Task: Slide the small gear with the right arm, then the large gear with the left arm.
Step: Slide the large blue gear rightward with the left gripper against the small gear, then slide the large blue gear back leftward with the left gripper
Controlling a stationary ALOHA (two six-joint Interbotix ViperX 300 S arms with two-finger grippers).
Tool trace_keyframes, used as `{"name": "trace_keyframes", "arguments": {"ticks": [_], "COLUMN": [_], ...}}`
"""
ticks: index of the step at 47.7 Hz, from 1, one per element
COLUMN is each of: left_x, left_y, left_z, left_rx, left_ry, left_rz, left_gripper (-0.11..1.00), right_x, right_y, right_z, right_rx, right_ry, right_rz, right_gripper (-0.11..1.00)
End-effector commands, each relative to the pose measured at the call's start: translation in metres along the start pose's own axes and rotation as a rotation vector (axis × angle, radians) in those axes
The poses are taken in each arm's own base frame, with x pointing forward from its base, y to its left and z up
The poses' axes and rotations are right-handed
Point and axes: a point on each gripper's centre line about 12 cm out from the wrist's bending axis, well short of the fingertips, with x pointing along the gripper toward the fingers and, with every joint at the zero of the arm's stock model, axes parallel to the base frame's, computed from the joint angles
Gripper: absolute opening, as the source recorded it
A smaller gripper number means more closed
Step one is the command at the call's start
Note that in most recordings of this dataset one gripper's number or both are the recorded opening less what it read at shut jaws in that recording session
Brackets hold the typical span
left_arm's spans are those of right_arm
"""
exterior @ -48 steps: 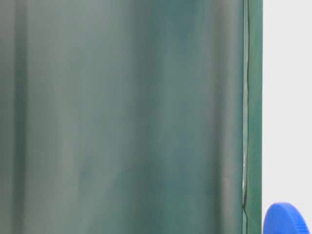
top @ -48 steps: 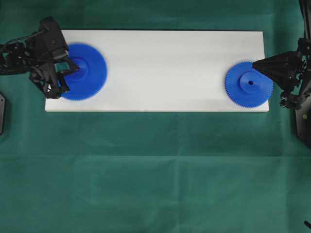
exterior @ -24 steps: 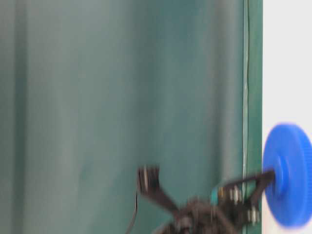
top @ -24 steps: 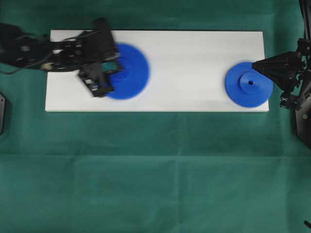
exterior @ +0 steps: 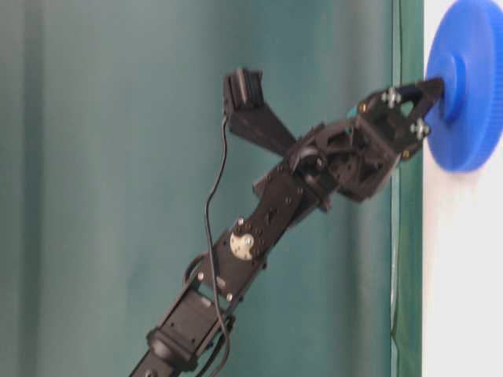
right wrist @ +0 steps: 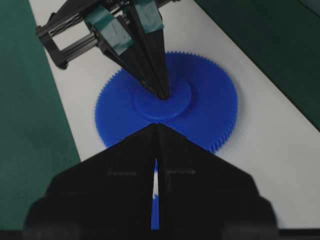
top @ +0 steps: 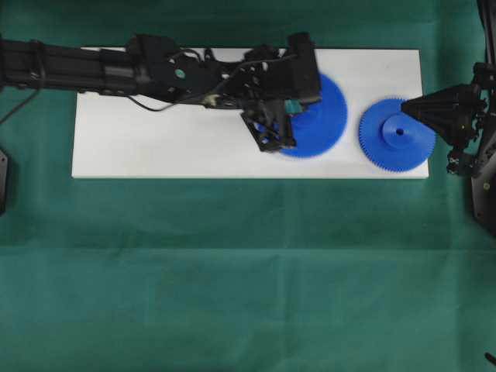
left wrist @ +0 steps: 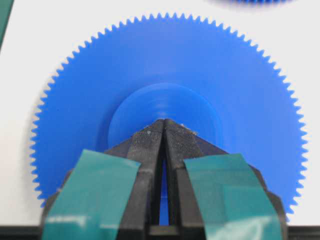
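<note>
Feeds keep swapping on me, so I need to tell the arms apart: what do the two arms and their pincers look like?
Left arm: long, black, loose black cable, pointed pincer with teal tape patches. Right arm: black, its pincer a plain matte-black wedge.

The right pincer fills the foreground, its 2 black fingers pressed together to a point. Beyond it the large gear lies flat on a white board, with the teal-taped left pincer tip-down on its hub.

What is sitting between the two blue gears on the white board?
Nothing: in the overhead view a bare strip of white board separates the large gear from the small gear.
</note>
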Motion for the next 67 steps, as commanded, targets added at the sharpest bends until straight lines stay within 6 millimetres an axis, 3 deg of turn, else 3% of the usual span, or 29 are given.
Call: {"name": "trace_keyframes", "arguments": {"ticks": [1, 19, 52, 67], "left_x": [-0.001, 0.022, 0.016, -0.001], "left_y": [-0.009, -0.019, -0.025, -0.017], "left_z": [0.006, 0.028, 0.024, 0.005], "left_rx": [0.017, 0.036, 0.041, 0.030], "left_ry": [-0.001, -0.010, 0.009, 0.045], "left_rz": [-0.013, -0.026, -0.035, -0.027], "left_gripper": [0.00, 0.00, 0.00, 0.00], "right_x": [0.000, -0.002, -0.006, -0.006], "right_y": [0.002, 0.001, 0.000, 0.000], "right_z": [0.004, 0.001, -0.003, -0.003], "right_rx": [-0.001, -0.003, -0.001, 0.001], "right_ry": [-0.014, -0.018, -0.027, -0.027], "right_rz": [0.009, 0.012, 0.013, 0.013], "right_gripper": [0.50, 0.50, 0.50, 0.50]}}
